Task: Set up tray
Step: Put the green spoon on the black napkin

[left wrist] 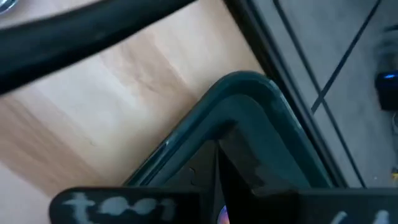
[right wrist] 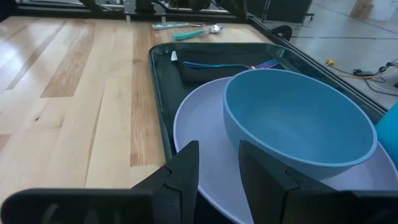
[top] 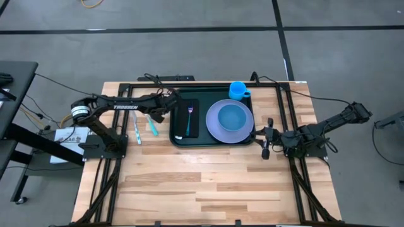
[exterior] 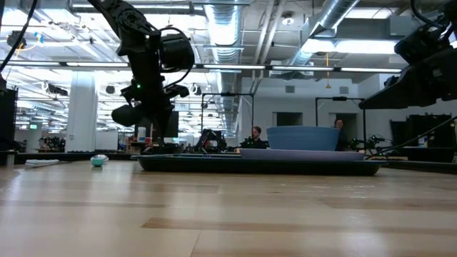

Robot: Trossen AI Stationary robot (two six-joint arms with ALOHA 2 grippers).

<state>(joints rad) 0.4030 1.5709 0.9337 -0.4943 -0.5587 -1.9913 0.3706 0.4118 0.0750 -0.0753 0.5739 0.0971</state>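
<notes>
The dark green tray (top: 178, 140) lies at the table's far middle. On it rest a lavender plate (top: 214, 129) with a blue bowl (right wrist: 298, 118), a blue cup (top: 238, 90) at the far right corner, and a fork (top: 189, 118) on a flat black rectangle (top: 196, 107). My left gripper (top: 169, 106) is shut and hovers over the tray's far left corner (left wrist: 249, 87), with nothing seen between its fingers. My right gripper (top: 266, 144) stands open just off the tray's right edge, and the plate's rim (right wrist: 199, 130) lies beyond its fingers.
Two teal utensils (top: 151, 123) (top: 137, 129) lie on the wood left of the tray. Black frame rails (top: 287, 113) run along both sides of the table. The near half of the table is bare wood (top: 202, 189). People sit in the room behind (exterior: 255, 135).
</notes>
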